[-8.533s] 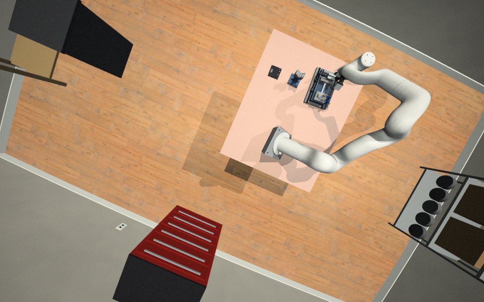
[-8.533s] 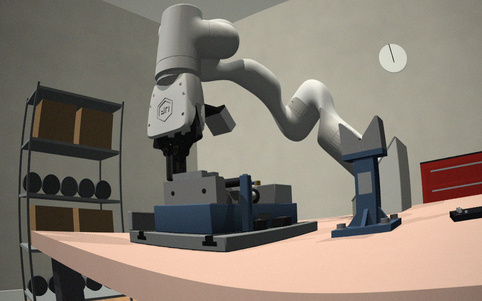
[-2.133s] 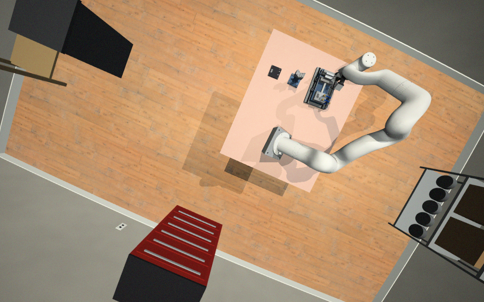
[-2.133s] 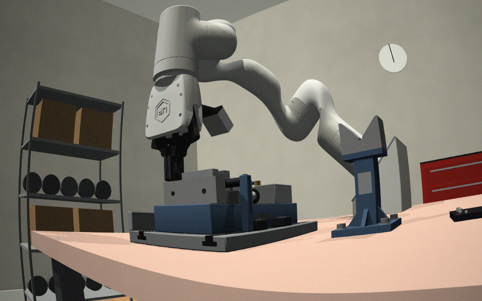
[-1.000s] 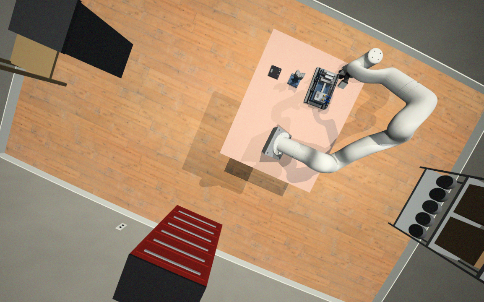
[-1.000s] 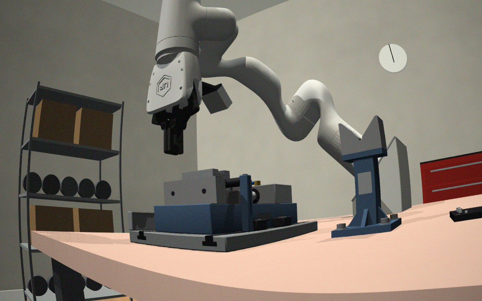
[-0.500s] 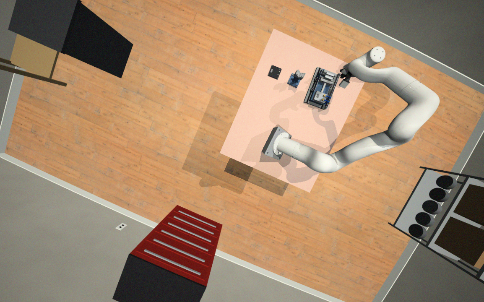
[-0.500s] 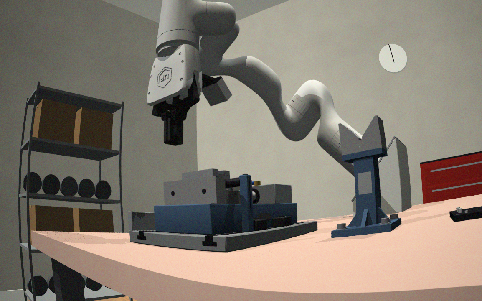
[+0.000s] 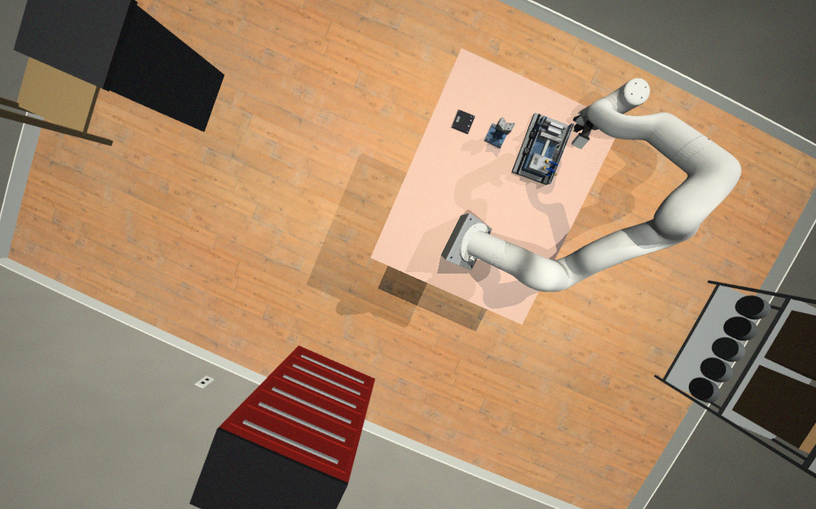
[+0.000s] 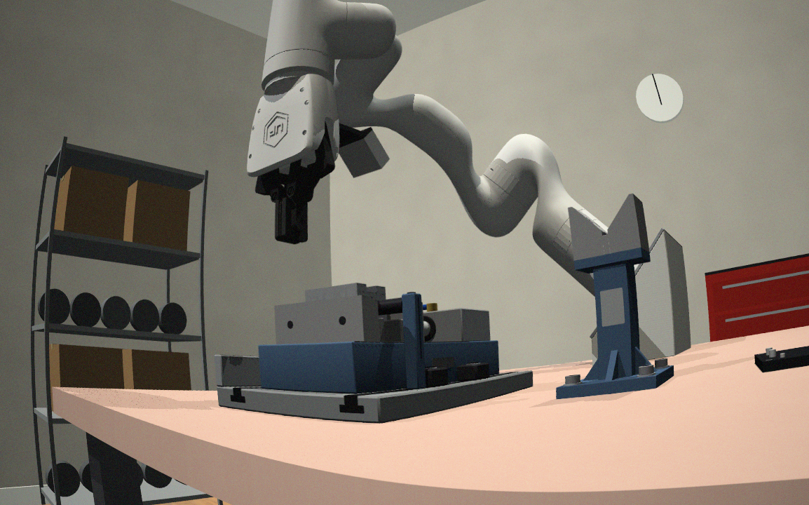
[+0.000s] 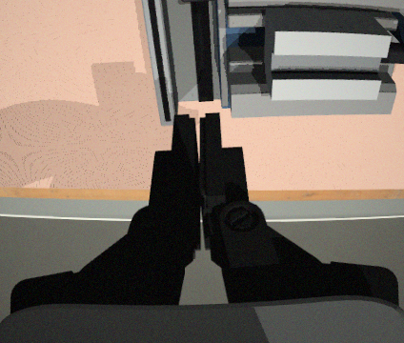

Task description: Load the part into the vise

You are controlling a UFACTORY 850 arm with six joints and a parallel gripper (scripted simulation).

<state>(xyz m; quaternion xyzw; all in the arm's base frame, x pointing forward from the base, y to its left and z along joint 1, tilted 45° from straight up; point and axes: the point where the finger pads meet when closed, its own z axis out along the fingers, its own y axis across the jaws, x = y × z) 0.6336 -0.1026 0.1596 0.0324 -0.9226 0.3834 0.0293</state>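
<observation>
Pink table (image 10: 583,439) holds the vise (image 10: 357,351) close to one edge. Up above that edge hangs the gripper (image 10: 290,237), squeezed shut with nothing in it. Between the vise jaws lies the part (image 11: 330,45), slot up. Farther along stand the V-block (image 10: 611,294) and infeed plate (image 10: 803,355).
</observation>
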